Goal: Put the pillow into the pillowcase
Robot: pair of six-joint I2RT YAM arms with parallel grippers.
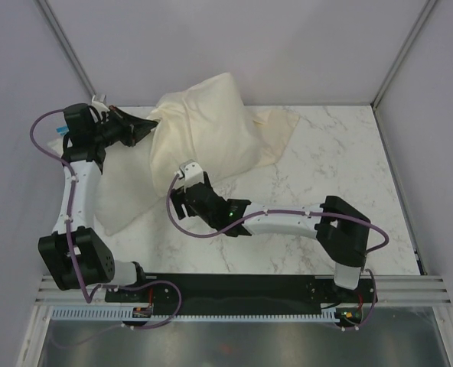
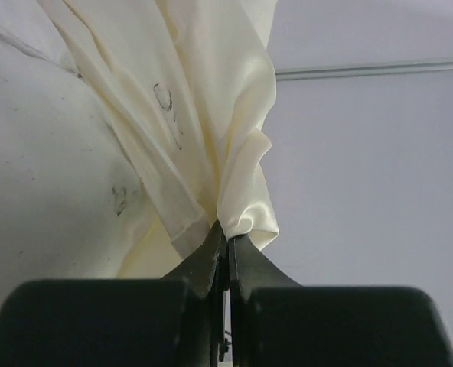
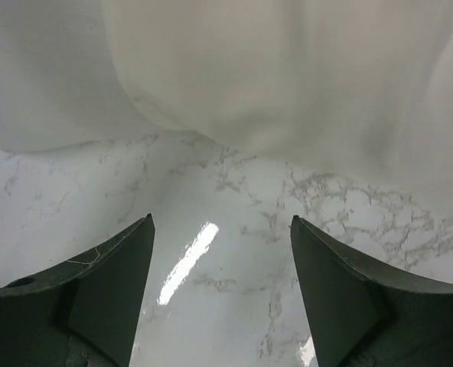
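Meanwhile, left gripper (image 2: 226,238): pressed tight on a bunched edge of the pillowcase (image 1: 211,122), at far left.
Right gripper (image 3: 220,223): fingers spread, holding nothing, low over the marble table (image 1: 326,168) just before the bundle.
Pillow (image 1: 123,202): partly sleeved, white near end sticking out toward the left arm.
Pillowcase: draped over the pillow's far part, slack spilling right.

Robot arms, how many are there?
2. The left arm stands at the table's left side, the left gripper pinching the pillowcase. The right arm reaches in from the right, the right gripper open above the table beside the pillowcase. None looks hidden.
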